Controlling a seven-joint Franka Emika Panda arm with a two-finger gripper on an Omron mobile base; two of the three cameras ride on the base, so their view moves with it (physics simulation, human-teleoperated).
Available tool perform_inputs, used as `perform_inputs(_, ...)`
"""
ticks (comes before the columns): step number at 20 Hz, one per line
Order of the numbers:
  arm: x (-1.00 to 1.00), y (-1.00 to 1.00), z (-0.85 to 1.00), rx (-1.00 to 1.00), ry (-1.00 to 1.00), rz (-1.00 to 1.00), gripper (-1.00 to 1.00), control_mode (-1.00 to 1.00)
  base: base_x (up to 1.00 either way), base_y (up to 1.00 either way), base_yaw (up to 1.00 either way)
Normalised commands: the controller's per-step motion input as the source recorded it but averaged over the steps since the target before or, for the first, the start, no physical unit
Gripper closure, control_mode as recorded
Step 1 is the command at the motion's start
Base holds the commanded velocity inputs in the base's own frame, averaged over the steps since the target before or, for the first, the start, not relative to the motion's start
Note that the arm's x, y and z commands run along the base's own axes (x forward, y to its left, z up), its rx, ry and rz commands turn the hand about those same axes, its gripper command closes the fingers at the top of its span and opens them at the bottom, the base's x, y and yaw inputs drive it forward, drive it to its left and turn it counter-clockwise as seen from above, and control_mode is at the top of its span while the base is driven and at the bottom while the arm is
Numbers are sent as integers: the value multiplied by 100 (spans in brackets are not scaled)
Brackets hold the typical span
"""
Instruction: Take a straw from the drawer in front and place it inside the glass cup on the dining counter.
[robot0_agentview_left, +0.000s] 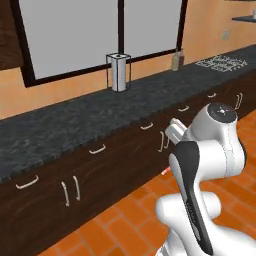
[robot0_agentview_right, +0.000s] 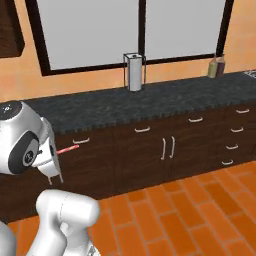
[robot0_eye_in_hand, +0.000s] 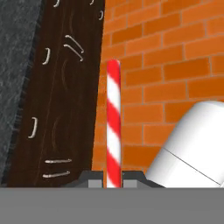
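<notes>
The straw (robot0_eye_in_hand: 113, 124) is seen clamped between the two dark finger tips of the gripper (robot0_eye_in_hand: 113, 178) at the bottom centre of the hand view. The jaws are closed on its lower end, and the rest stands straight up the frame to well above mid-height.

Straw: a thin, straight, round stick, banded in red and white spirals, glossy. In the right base view it is seen as a short pink-red sliver (robot0_agentview_right: 67, 149) at centre left, projecting from the gripper (robot0_agentview_right: 54, 152) beside the white arm; long axis near level, free end pointed right and slightly up, towards the cabinet fronts. In the left base view only a small red tip (robot0_agentview_left: 165, 171) is seen, centre right, just left of the arm's dark-and-white link.

Surroundings: dark brown wood drawer fronts (robot0_agentview_right: 141, 132) with small curved silver handles, under a black speckled tabletop (robot0_agentview_right: 150, 100). The floor (robot0_agentview_right: 190, 220) is laid in orange brick-pattern tile. A clear, tall square holder (robot0_agentview_left: 118, 72) with a white roll inside is set on the tabletop, upper centre.
</notes>
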Motion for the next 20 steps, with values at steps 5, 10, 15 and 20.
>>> perform_inputs(5, 0, 0, 0, 0, 0, 0, 100, 100, 2, -17, -70)
perform_inputs(10, 0, 0, 0, 0, 0, 0, 100, 100, 1, -25, -65)
perform_inputs(15, 0, 0, 0, 0, 0, 0, 100, 100, 0, -32, -61)
perform_inputs(20, 0, 0, 0, 0, 0, 0, 100, 100, 0, -44, -55)
